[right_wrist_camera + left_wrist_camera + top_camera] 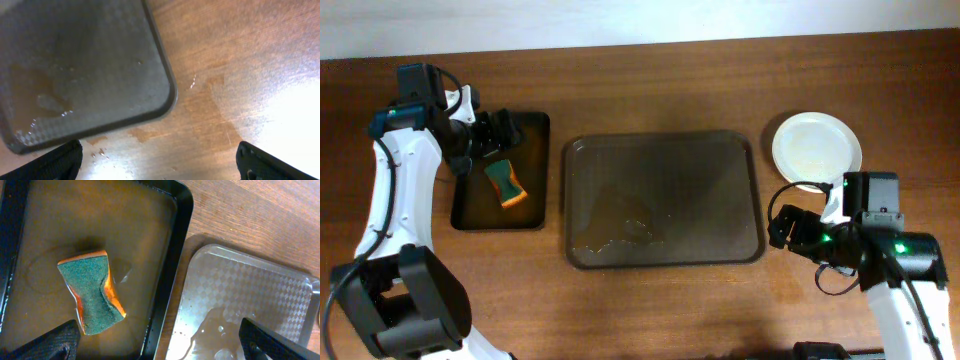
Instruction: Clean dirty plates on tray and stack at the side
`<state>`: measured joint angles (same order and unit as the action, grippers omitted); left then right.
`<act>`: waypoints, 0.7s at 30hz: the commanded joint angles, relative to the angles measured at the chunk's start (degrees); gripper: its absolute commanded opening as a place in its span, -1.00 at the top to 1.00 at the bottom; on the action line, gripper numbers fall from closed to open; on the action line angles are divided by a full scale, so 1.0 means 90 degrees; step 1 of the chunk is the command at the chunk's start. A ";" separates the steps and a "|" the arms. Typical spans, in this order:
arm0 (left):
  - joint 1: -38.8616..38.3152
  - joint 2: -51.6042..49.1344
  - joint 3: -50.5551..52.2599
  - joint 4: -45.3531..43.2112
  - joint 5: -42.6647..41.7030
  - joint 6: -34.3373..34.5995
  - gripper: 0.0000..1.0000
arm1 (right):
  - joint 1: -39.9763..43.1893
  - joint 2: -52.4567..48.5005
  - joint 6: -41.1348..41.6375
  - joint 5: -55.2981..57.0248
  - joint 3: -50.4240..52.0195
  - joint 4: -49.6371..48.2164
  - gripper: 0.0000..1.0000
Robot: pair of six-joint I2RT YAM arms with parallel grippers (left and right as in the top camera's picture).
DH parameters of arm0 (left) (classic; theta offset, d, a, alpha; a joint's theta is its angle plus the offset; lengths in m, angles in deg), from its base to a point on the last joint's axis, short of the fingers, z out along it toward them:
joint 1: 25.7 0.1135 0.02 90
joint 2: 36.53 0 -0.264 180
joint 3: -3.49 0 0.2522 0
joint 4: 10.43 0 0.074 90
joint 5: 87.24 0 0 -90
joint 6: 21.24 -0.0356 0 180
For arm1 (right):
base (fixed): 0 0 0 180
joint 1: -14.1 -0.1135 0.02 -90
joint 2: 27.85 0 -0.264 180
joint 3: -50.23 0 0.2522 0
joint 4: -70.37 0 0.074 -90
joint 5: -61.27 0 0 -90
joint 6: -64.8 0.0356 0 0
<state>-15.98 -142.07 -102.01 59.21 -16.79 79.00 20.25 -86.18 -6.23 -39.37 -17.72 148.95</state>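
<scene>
The task is judged finished: the tray is emptied, clean plates are stacked at its two o'clock, and the left pincer and right pincer are held open.

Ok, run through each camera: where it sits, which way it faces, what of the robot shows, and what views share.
Overhead: fixed above the table, looking straight down; left arm, right arm, brown tray, black tray, plates.
Left wrist: on the left arm, looking down at the sponge in the black tray; left claw tips at bottom corners.
Right wrist: on the right arm, looking down at the brown tray's corner and wet wood; right claw likewise.
Shared: all show the brown tray.
</scene>
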 commanded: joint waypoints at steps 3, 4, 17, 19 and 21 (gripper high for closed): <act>-0.0019 0.0002 -0.0029 -0.0010 -0.0066 -0.0104 -0.99 | -0.0070 -0.0202 -0.0418 -0.0085 0.0053 -0.0306 -0.97; -0.0019 0.0002 -0.0029 -0.0010 -0.0066 -0.0102 -0.99 | -0.0070 -0.0017 -0.0420 -0.0080 0.0143 -0.0576 -0.97; -0.0019 0.0002 -0.0029 -0.0010 -0.0068 -0.0102 -0.99 | -0.0070 0.6348 -0.0622 -0.0134 0.5056 -0.5425 -0.97; -0.0019 0.0002 -0.0029 -0.0010 -0.0066 -0.0104 -0.99 | -0.0070 0.6460 -0.0775 -0.0187 0.5297 -0.5897 -0.97; -0.0019 0.0002 -0.0029 -0.0010 -0.0066 -0.0102 -0.99 | -0.0136 0.6460 -0.0959 -0.0197 0.5457 -0.6470 -0.97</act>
<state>-15.98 -142.07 -101.99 59.21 -16.81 79.00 20.01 -28.69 -12.09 -40.46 29.53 95.05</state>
